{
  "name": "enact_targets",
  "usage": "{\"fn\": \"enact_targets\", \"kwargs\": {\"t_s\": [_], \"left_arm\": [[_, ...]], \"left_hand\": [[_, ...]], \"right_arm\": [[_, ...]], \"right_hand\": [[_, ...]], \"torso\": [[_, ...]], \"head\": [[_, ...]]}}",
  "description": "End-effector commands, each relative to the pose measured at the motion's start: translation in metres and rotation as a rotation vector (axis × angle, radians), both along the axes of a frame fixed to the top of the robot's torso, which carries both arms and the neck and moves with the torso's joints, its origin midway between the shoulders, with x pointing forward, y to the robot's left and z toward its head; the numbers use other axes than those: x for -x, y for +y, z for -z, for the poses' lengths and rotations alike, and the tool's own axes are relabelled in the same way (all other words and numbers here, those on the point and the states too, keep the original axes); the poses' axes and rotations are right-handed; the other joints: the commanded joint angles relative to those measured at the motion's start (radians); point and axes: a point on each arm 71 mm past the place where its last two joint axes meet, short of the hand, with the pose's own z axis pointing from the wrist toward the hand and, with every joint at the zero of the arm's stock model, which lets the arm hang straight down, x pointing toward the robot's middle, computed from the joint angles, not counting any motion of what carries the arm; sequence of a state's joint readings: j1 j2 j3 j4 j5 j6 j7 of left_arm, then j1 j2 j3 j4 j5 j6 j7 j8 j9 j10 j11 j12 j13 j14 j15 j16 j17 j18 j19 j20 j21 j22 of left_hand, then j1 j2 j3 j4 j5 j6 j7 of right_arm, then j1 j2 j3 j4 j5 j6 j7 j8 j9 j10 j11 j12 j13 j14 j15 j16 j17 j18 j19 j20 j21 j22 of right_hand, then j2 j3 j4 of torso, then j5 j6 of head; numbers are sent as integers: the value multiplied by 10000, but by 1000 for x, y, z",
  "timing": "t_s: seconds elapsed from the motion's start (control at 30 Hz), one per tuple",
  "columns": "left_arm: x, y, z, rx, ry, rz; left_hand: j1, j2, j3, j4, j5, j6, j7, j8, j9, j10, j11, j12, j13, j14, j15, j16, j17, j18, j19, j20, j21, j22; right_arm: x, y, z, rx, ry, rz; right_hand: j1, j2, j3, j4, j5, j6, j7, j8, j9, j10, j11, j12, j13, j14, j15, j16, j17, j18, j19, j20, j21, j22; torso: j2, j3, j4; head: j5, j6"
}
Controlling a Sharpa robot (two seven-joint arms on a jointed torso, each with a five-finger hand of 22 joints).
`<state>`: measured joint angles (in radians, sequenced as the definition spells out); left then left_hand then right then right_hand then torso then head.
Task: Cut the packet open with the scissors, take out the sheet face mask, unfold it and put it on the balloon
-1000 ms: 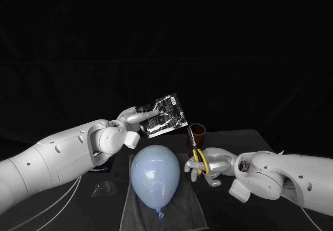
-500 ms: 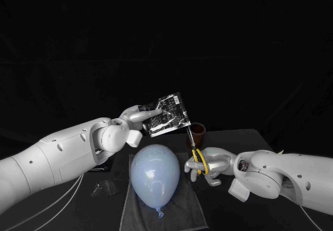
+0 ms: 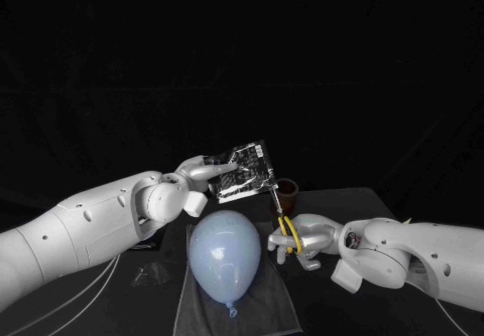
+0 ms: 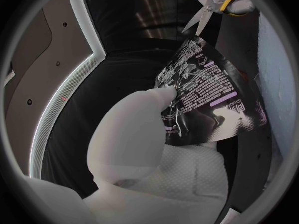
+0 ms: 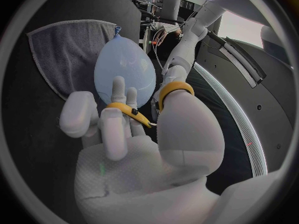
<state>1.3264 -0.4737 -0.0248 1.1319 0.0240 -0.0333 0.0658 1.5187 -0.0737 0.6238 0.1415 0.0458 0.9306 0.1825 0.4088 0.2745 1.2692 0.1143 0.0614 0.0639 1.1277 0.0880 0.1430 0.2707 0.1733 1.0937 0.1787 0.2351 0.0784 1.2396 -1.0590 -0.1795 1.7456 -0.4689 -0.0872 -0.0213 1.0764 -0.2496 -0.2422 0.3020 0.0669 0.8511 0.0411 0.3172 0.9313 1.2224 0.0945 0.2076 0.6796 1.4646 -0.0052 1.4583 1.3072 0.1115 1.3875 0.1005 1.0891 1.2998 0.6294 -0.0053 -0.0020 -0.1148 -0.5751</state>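
From the head view, the left hand (image 3: 207, 168) pinches the packet (image 3: 247, 168) by one edge and holds it upright in the air above the balloon (image 3: 224, 255), which lies on a grey cloth (image 3: 267, 311) on the bench (image 3: 343, 203). The right hand (image 3: 308, 241) grips the scissors (image 3: 285, 222), blades pointing up at the packet's near corner.

In the left wrist view, the blade tips sit right at that corner, seemingly a little parted. The cut will likely go best if it takes a narrow strip, away from the pinching fingers and the mask inside.

The right wrist view shows the fingers threaded through the yellow loops
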Motion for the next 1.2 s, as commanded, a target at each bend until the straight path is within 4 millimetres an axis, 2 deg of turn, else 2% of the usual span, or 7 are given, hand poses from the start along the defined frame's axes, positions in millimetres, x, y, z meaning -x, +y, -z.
{"fn": "enact_targets", "kwargs": {"t_s": [0.03, 0.67, 1.2], "left_arm": [[3, -5, -1, -215, -57, 490], [5, -5, -1, -313, -6, 658], [2, -1, 0, -269, 11, 365]], "left_hand": [[23, 103, 54, -18, 34, 75, -22, 33, 359, 65, 19, 34, 16, 53, -24, -55, 11, 106, 54, 9, 55, -14], [17, 99, 64, -28, 34, 76, -22, 34, 364, 66, 19, 33, 15, 55, -25, -57, 13, 105, 57, 8, 55, -15], [-3, 98, 81, -40, 34, 80, -21, 39, 373, 74, 18, 35, 16, 64, -25, -58, 16, 103, 66, 6, 57, -16]], "right_arm": [[-1, 1, -2, -14, -147, -27], [-4, -2, -4, -52, -300, 173], [-5, -3, -5, -75, -384, 240]], "right_hand": [[-21, 101, 48, -6, -43, -4909, 1261, 39, -17, 298, -160, -49, -17, 568, 63, 40, 1013, -149, 82, -2, 45, 5], [-6, 383, 262, -15, -102, -4788, 1241, 249, -154, 427, -166, -72, -109, 572, 56, 61, 1010, -152, 84, -9, 83, 39], [14, 547, 382, -22, -121, -4663, 1231, 395, -258, 477, -168, -89, -156, 566, 55, 59, 986, -156, 86, -9, 113, 64]], "torso": [[4, -7, 6], [3, -9, -7], [1, -9, -6]], "head": [[-7, -11], [-34, -20], [-150, 74]]}}
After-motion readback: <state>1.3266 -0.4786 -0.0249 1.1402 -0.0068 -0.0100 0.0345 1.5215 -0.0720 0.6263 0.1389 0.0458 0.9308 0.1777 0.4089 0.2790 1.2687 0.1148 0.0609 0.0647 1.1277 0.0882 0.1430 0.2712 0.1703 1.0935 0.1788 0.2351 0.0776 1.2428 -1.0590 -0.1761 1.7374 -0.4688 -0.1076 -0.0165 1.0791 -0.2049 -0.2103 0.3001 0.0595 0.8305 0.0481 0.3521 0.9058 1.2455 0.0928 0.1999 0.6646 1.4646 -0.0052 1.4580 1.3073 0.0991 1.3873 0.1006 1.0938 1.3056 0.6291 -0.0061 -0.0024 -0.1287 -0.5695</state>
